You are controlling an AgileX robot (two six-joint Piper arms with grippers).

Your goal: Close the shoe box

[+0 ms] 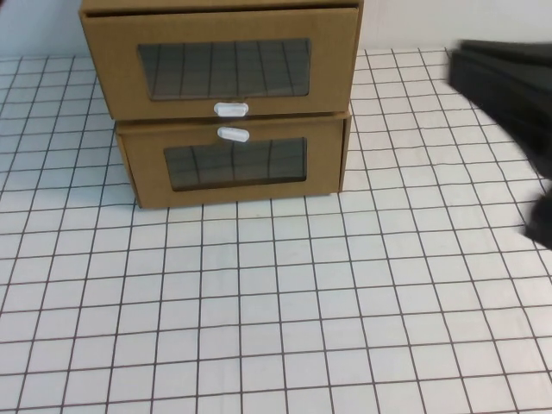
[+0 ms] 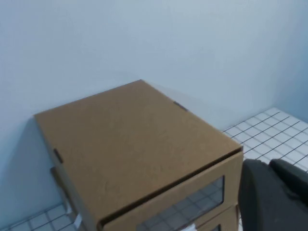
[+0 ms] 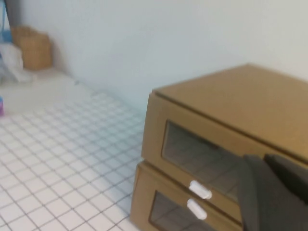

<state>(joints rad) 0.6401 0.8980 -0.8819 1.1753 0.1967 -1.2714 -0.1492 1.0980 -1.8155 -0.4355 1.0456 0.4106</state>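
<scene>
Brown cardboard shoe box [image 1: 220, 60] at 12 o'clock on surface [image 1: 276, 302], atop twin box [image 1: 235, 164]. Right claw [image 3: 272, 195] at 3 o'clock, left claw [image 2: 272, 197] well away from box; spread of either impossible to tell. Risks shoving the stack back with an off-centre push.

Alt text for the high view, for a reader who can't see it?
Two brown cardboard boxes stacked at the back of a gridded white table: the shoe box on top, another box beneath. A blurred black gripper enters at right; the other doesn't show.
</scene>
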